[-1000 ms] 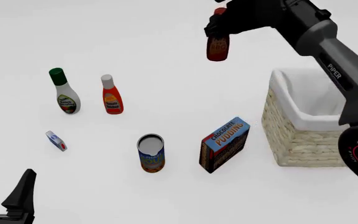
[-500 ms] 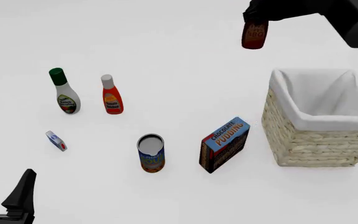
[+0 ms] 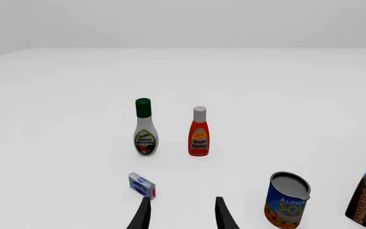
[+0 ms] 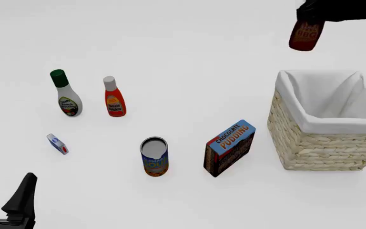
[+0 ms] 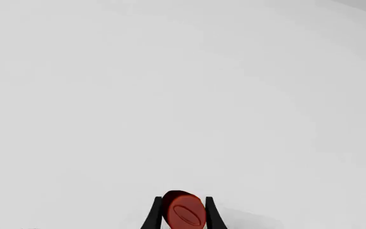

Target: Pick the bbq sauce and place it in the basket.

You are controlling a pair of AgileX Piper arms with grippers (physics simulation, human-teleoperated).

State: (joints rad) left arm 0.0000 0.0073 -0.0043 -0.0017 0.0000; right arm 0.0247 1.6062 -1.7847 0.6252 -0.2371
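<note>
At the lower left corner of the front view we see the left gripper (image 4: pixel 5 195), its two dark fingers spread apart with nothing between them; the left wrist view shows the same parted fingertips (image 3: pixel 142 217) over bare table.

Moving right, in the left part of the frame, a white bottle with a green cap (image 4: pixel 65 94) stands upright, and just beside it an orange-red bottle with a white cap (image 4: pixel 114 98), also upright. Below the white bottle, apart from it, a small blue and white packet (image 4: pixel 57 143) lies tilted on the table (image 4: pixel 189 57).

Lower centre: an open soup can (image 4: pixel 154 156) stands upright. To its right, near but not touching, a chocolate pudding box (image 4: pixel 228 148) stands on end.

At the right edge sits the basket (image 4: pixel 323 143), woven straw with a white cloth lining.

At the upper right, the right gripper (image 4: pixel 311 14) shows only as a dark mass at the top edge. It grips the bbq sauce (image 4: pixel 306 34), which hangs in the air, above the basket's left rim in the frame. In the right wrist view the bottle (image 5: pixel 184 213) sits pinched between the two fingers (image 5: pixel 155 214).
</note>
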